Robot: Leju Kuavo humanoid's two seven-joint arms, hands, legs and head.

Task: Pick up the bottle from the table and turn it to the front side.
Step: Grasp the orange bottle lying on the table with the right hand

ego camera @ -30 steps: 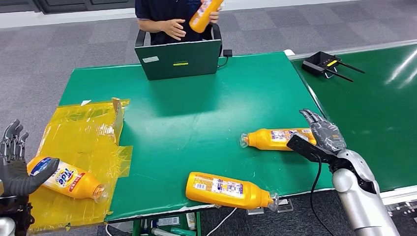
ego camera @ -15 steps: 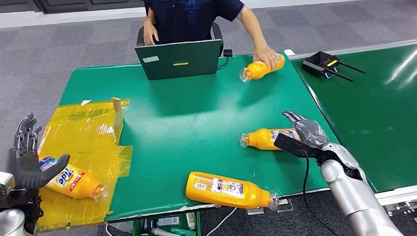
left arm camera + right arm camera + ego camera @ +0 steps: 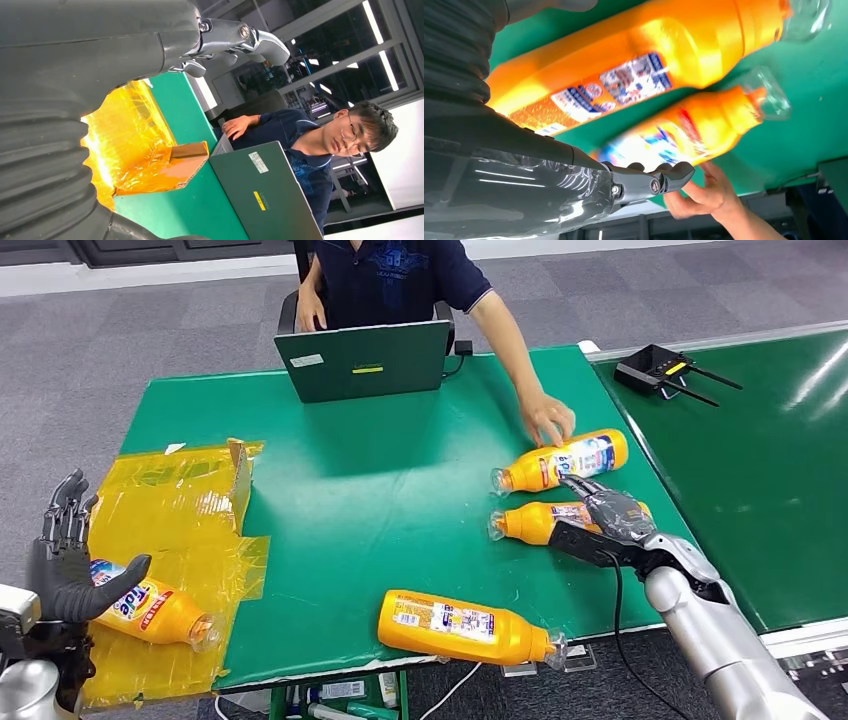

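The green worktop (image 3: 400, 480) is carrying everything in play, with a second green surface (image 3: 780, 460) lying alongside past its right edge and bearing a small black device (image 3: 655, 368) with antennas. A crumpled yellow plastic sheet (image 3: 170, 520) is covering the worktop's left end, a cardboard scrap (image 3: 240, 462) standing up at its inner edge. A person (image 3: 395, 280) is sitting at the far side behind a dark green laptop (image 3: 362, 360), reaching one hand (image 3: 548, 420) down onto an orange bottle (image 3: 565, 460) lying label-up near the right edge. Just on the near side of that one, the target bottle (image 3: 535, 521) is lying on its side, cap pointing left, printed back label showing in the right wrist view (image 3: 624, 85). The right hand (image 3: 608, 512) is hovering over this bottle's base end with fingers (image 3: 671, 176) spread and holding nothing; contact with the bottle cannot be told. A third orange bottle (image 3: 465, 628) is lying at the near edge, cap to the right, back label facing up. A fourth bottle (image 3: 150, 610) is resting on the yellow sheet with its front label up. The left hand (image 3: 62, 565) is standing raised beside that fourth bottle, fingers apart and upright, thumb out toward it, gripping nothing.
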